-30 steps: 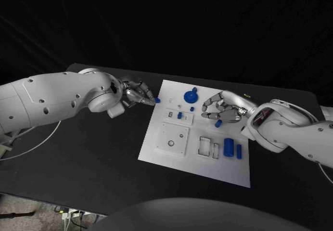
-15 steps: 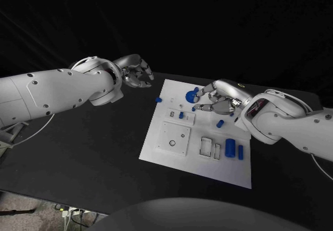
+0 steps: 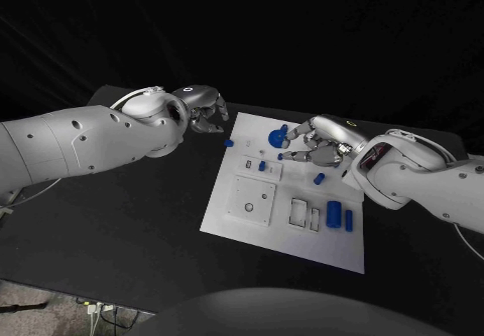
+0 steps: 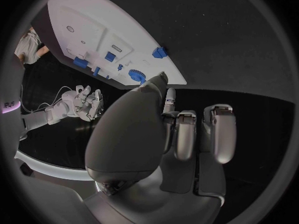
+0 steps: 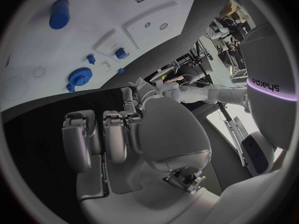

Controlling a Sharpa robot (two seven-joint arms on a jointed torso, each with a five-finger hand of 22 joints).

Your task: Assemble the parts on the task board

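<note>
No writing can be read on the white board (image 3: 264, 231), which lies mid-tabletop (image 3: 121, 231). The left hand (image 3: 207, 110), fingers curled on nothing, hangs beyond the board's far-left corner, near a small blue part (image 3: 229, 143) at that edge. The right hand (image 3: 315, 145), fingers bent and empty, hovers beside the blue gear (image 3: 275, 138). Open tabletop lies left and near.

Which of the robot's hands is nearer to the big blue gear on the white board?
The right hand: it hovers just beside the blue gear. The left hand is off the white board, past its far-left edge.

Dim scene, bright white task board (image 3: 262, 210), wrist views bent at edges.
</note>
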